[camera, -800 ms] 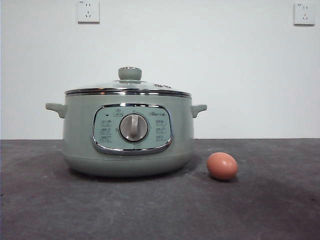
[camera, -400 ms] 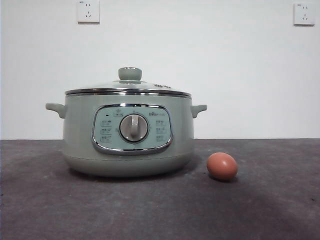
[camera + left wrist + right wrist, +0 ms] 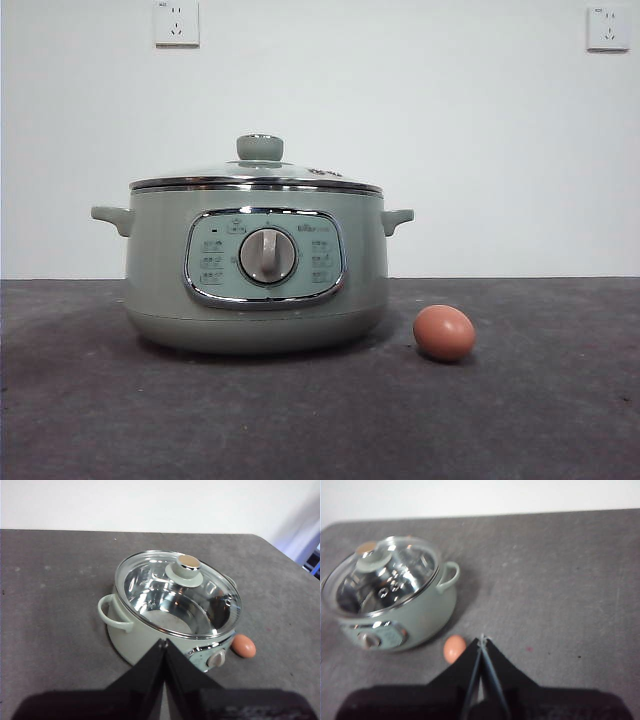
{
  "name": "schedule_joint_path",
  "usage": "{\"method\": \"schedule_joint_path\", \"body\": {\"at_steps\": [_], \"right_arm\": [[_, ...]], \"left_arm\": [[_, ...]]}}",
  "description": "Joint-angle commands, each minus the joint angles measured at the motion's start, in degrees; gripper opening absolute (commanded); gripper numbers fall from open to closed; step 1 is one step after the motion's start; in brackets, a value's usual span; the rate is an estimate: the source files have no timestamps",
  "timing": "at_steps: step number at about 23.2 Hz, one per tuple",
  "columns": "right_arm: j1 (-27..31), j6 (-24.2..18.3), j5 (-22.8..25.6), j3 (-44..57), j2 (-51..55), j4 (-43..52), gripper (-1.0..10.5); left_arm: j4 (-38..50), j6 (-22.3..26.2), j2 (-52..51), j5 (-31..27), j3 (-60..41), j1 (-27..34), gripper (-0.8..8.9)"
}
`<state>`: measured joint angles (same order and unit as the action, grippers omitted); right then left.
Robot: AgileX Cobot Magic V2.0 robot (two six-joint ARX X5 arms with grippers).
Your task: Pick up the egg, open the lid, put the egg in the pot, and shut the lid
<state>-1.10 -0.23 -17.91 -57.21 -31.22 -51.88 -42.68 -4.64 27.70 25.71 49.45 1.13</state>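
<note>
Front view: pot [image 3: 256, 270] dial [image 3: 268, 256].

The egg [image 3: 444, 333] lies on bare grey table [image 3: 520, 420] just beside the lidded pot [image 3: 256, 270], which blocks one side; elsewhere it is unobstructed.

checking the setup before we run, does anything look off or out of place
Nothing stands out. The lid sits level and closed on the pot, which stands upright. The egg lies whole on the table beside the pot, apart from it. No spill or damage shows.
</note>
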Motion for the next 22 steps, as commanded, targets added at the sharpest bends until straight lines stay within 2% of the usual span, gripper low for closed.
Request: {"method": "schedule_joint_path", "body": {"at_steps": [1,8,9,10,11,12,14,15,18,22], "right_arm": [[0.0,-3.48,-0.68,-1.86,-1.38,-2.01,-0.1],[0.0,-3.43,-0.76,-2.54,-2.38,-2.78,0.1],[-0.02,-3.45,-0.76,-2.54,-2.4,-2.86,0.5],[0.0,-3.43,-0.76,-2.54,-2.4,-3.04,1.4],[0.0,-3.41,-0.76,-2.54,-2.4,-3.26,2.6],[0.0,-3.41,-0.76,-2.54,-2.4,-3.52,3.7],[0.0,-3.39,-0.74,-2.54,-2.4,-4.09,5.8],[0.0,-3.37,-0.74,-2.54,-2.4,-4.31,6.3],[0.0,-3.41,-0.74,-2.54,-2.43,-5.16,6.3],[-0.02,-3.39,-0.76,-2.54,-2.56,-5.09,6.3]], "left_arm": [[-3.39,3.15,1.18,0.24,2.93,0.17,-0.06],[-7.45,3.82,3.41,0.48,6.64,0.17,0.02],[-7.43,3.82,3.54,0.9,6.73,0.17,0.15],[-7.43,3.82,3.74,1.7,6.84,0.17,0.73],[-7.41,3.8,3.89,2.58,6.91,0.17,1.73],[-7.41,3.8,4.04,3.48,6.91,0.17,2.84],[-7.41,3.8,4.44,4.83,6.91,0.17,5.75],[-7.41,3.8,4.57,5.07,6.91,0.17,6.43],[-7.39,3.8,5.2,7.74,6.91,0.17,6.61],[-5.84,3.8,6.58,7.76,6.91,-0.09,6.61]]}}
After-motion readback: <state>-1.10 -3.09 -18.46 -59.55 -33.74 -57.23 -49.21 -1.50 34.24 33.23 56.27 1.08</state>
